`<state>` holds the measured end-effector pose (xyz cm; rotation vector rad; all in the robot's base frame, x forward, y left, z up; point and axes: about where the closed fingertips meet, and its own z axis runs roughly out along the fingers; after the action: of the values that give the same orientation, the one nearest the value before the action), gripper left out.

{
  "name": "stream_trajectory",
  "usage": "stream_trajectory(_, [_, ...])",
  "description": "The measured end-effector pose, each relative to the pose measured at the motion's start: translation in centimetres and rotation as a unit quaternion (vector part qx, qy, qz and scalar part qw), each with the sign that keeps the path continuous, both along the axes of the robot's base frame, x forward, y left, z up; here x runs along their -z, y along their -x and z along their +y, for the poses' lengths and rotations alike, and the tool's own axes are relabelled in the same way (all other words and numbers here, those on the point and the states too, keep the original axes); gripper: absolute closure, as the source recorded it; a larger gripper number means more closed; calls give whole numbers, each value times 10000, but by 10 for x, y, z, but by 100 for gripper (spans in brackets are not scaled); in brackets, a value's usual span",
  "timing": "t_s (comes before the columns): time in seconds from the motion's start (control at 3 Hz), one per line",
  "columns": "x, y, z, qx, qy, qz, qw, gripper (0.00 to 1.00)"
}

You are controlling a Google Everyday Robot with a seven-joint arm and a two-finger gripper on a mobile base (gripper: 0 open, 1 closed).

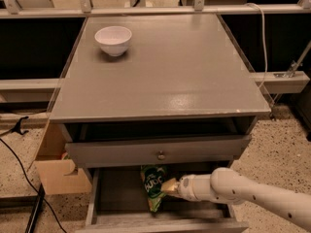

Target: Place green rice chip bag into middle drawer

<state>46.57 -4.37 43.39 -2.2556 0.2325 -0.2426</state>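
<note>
1. Gray cabinet [165,72] on a speckled floor, white bowl [113,39] upper left of its top, cardboard box [56,174] at lower left.
2. Middle drawer [114,191] is pulled open at bottom center, under the upper drawer [116,154] w/ the knob.
3. Green rice chip bag [153,188] is inside it, roughly mid-tray, its top tucked under the upper drawer's front.
4. Gripper [168,186] is in the drawer too, against the bag's right edge. Can't tell if it's clamped or let go.
5. Imo: get the bag lying flat before release, then back out toward lower right w/o snagging the foil.
</note>
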Motion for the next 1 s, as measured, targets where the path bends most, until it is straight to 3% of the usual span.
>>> stream_trajectory(0.33, [18,0,-4,-54,355,52,9993,100])
stream_trajectory(0.67, [20,0,-3,-67,372,64,9993,98])
stream_trajectory(1.0, [20,0,-3,-67,372,64,9993,75])
